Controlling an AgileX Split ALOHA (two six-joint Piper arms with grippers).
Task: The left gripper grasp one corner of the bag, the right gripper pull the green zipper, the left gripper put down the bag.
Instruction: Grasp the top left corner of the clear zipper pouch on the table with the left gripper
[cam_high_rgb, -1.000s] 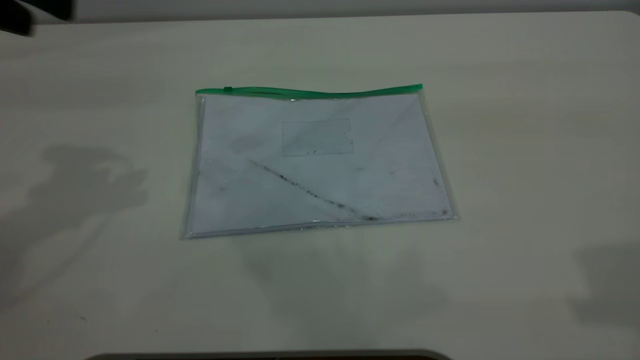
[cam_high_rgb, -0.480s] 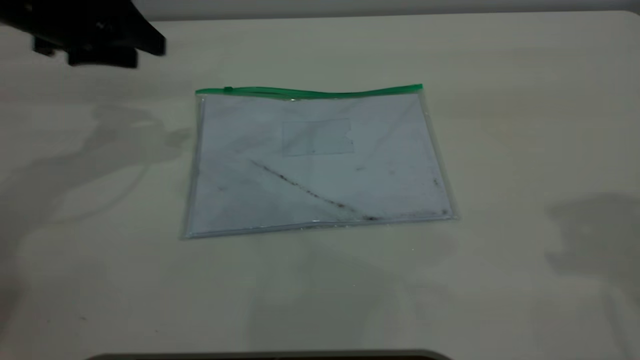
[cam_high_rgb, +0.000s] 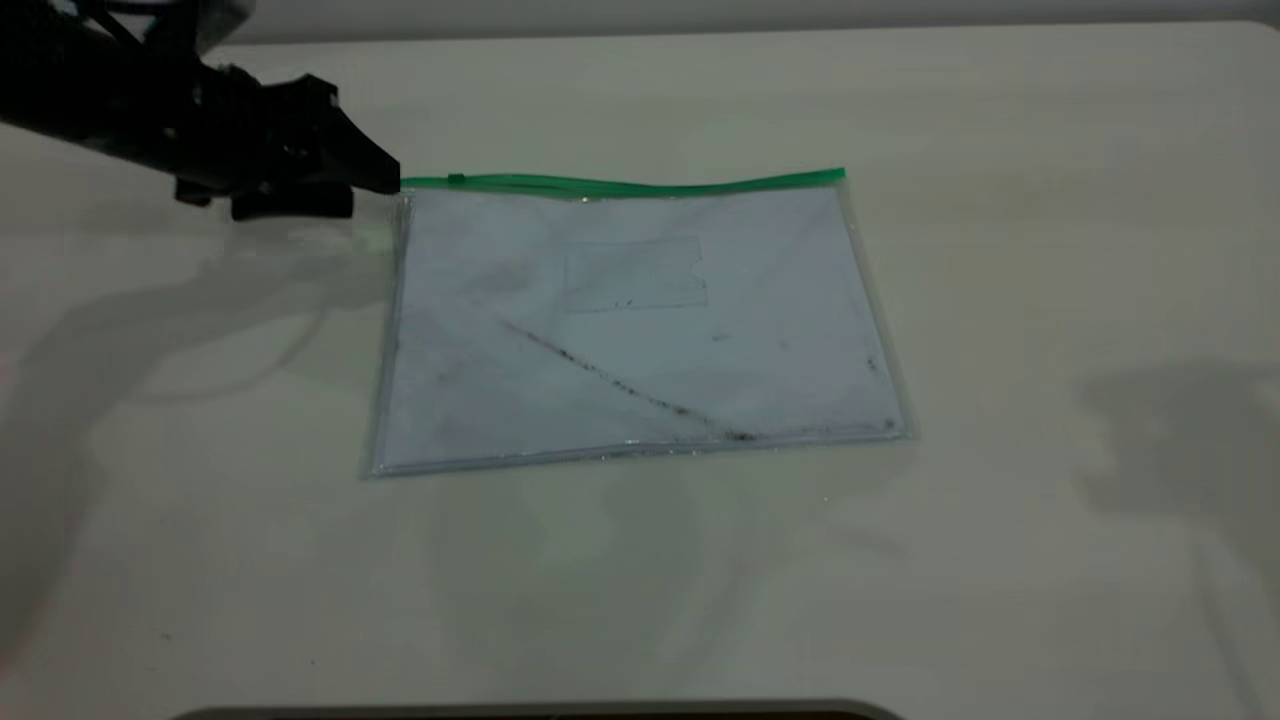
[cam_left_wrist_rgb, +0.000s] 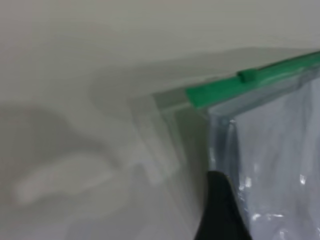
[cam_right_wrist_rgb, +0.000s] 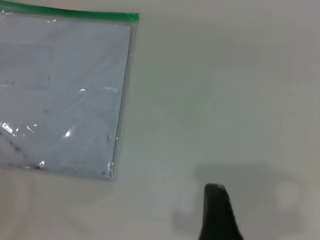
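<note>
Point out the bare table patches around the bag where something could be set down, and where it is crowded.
Bare table runs right of the bag, out to the far edge. Another wide bare strip lies between the bag's near edge and the table's front. The stretch behind the green zipper is also free. It is crowded only at the bag's far-left corner, where the left gripper sits.

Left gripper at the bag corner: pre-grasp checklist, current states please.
1. Left gripper lined up with the corner at the slider end of the green zipper: ok.
2. Corner between the jaws: cannot tell; only one finger shows in the wrist view.
3. Bag flat on the table, not lifted: ok.
4. Slider tab close to the grasp corner, risk of pinching it: cannot tell.
5. Right gripper ready at the zipper: not ok; out of the exterior view, over bare table beyond the bag's far end.
</note>
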